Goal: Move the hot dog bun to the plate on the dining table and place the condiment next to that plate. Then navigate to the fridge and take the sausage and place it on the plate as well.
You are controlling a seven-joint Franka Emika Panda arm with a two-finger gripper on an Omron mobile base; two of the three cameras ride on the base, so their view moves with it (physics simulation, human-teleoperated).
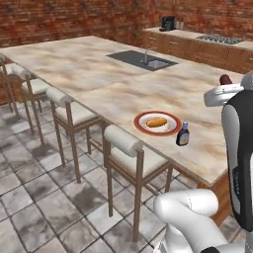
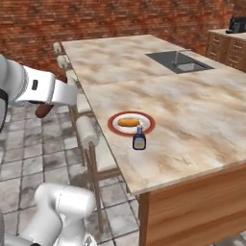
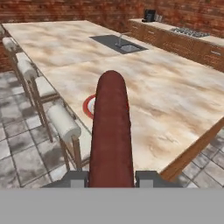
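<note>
Glossy white rounded arm (image 1: 190,210) links — dark black joint bands.

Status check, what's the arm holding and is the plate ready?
Gripper shut on sausage. Hot dog bun on plate, condiment beside it. Path to plate looks clear.

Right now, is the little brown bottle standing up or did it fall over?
Standing up. The condiment bottle sits on its base on the dining table, light blue cap on top, just beside the red-rimmed plate.

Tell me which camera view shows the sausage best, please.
The hand view: the sausage runs large and unobstructed up its middle, between the gripper fingertips. The left base view shows just its tip; the right base view, a small end.
</note>
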